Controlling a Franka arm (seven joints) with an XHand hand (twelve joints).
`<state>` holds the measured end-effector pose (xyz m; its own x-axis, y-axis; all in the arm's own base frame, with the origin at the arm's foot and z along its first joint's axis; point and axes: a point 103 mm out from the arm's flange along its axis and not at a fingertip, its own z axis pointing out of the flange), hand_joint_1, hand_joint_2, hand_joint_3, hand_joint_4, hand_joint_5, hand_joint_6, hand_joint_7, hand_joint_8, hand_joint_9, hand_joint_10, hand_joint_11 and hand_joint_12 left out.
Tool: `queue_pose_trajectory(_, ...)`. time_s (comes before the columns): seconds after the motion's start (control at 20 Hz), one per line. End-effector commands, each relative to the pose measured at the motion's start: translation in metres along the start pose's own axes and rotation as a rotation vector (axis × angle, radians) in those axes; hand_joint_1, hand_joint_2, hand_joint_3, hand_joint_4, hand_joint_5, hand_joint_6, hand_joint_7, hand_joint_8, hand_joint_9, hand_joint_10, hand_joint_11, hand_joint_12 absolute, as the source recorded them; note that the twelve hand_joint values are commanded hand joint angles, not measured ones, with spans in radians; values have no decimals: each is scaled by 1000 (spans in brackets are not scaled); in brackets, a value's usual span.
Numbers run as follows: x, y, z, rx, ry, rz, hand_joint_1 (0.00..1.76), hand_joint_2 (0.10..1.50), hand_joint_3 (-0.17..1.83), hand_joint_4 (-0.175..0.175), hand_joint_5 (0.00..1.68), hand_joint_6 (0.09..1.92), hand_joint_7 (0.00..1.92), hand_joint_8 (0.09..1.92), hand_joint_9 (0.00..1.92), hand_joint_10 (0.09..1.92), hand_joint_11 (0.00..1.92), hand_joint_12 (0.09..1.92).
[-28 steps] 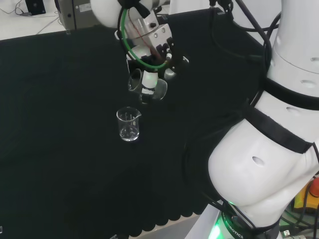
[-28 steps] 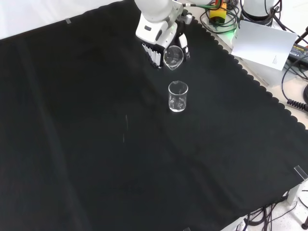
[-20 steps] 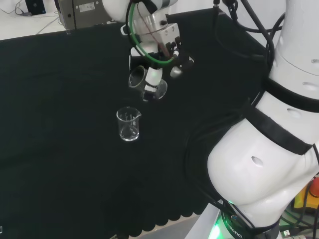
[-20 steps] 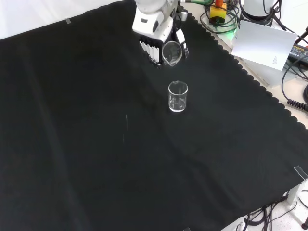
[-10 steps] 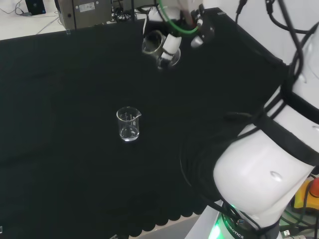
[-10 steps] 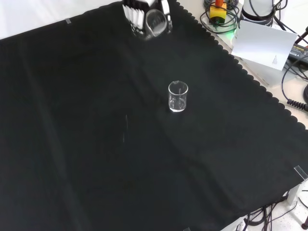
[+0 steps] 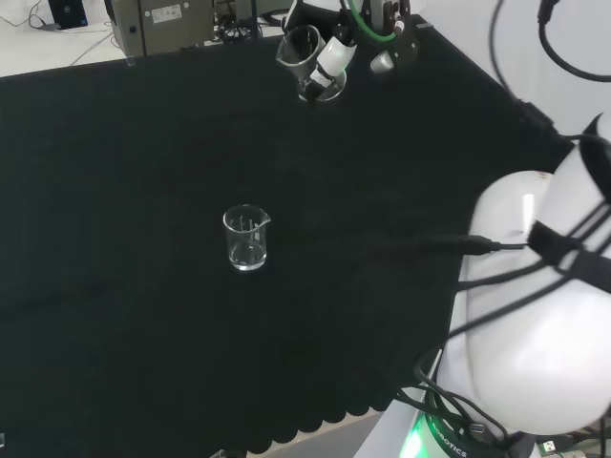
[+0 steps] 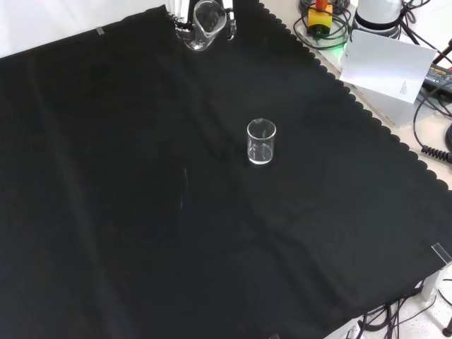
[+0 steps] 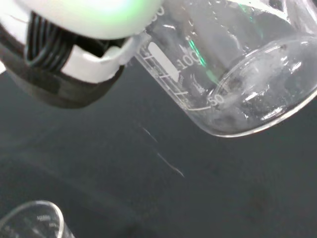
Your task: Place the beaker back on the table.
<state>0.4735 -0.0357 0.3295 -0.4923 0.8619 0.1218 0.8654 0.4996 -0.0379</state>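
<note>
Fingers (image 7: 334,55) curled round tilted clear beaker (image 7: 307,65), held above cloth (image 7: 143,191); 2nd beaker (image 7: 247,239) upright, well apart.

The hand (image 8: 185,13) — cut off by the front view's top edge — hides part of the held beaker (image 8: 204,27).

A lab where a robot works with glass beakers

A white robot arm (image 7: 535,315) stands at a bench covered with black cloth (image 8: 141,212). Its hand (image 7: 334,52) holds a clear beaker (image 7: 304,59) with measuring marks up in the air, tipped over. Another clear beaker (image 8: 260,142) stands on the cloth, well apart from the hand. Past the cloth's edge, beyond the hand, lie black cables (image 8: 434,106) and a grey machine box (image 7: 162,24).
</note>
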Motion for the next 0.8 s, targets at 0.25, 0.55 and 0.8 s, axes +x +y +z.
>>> queue_pose_trajectory(0.25,-1,59,186,61,268,-182,1318,650,628,-175,1309,562,1364,542,1840,87,1501,479)
queue_pose_trajectory(0.55,-3,73,200,64,285,-196,1318,652,625,-175,1310,560,1365,539,1836,87,1498,478)
queue_pose_trajectory(0.8,-9,80,213,46,300,-211,1318,653,622,-175,1310,557,1366,535,1835,87,1498,477)
